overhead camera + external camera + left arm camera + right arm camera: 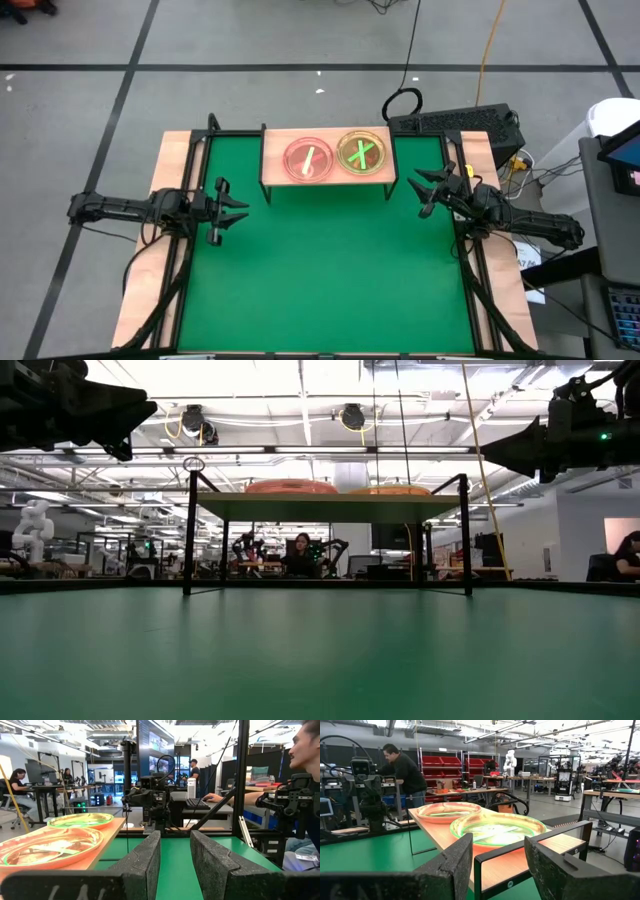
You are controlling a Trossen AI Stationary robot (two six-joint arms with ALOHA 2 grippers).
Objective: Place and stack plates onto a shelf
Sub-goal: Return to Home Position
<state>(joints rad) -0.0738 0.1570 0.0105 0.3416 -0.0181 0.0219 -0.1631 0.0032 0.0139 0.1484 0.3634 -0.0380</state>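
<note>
Both stacks of plates are sitting on the shelf (274, 150) at the middle of the green mat's (330, 270) far edge; pink stack (309, 160) on the board's left half, green-topped stack (363, 153) on its right half, the two just beside each other.

Left claw (238, 210) is hovering over the mat's left edge, fingers spread, holding nothing, well apart from the shelf; right claw (425, 193) is hovering at the mat's right edge, fingers spread too, empty, and near the shelf's right end.

Judging the stacking done; only the pull-back to rest is pending.

Risks from here:
- right claw is pointing at the shelf's right end and leg; a swing inward rather than straight back could be clipping it; the shelf is only standing on thin legs, so a knock could be shifting it or sliding the green-topped stack off
- the green-topped stack is lying close to the board's right end; little margin if the board is getting jolted
- stacked plates look smooth; probably slipping on each other easily

Around:
- black frame post (210, 130) at the table's (175, 160) far left corner; none in the left claw's line back
- keyboard (455, 122) and a cable loop (402, 103) beyond the far right corner
- a person's forearm (240, 798) is resting at a desk past the right edge, behind the frame

Nothing is lying on the open mat between the arms.
</note>
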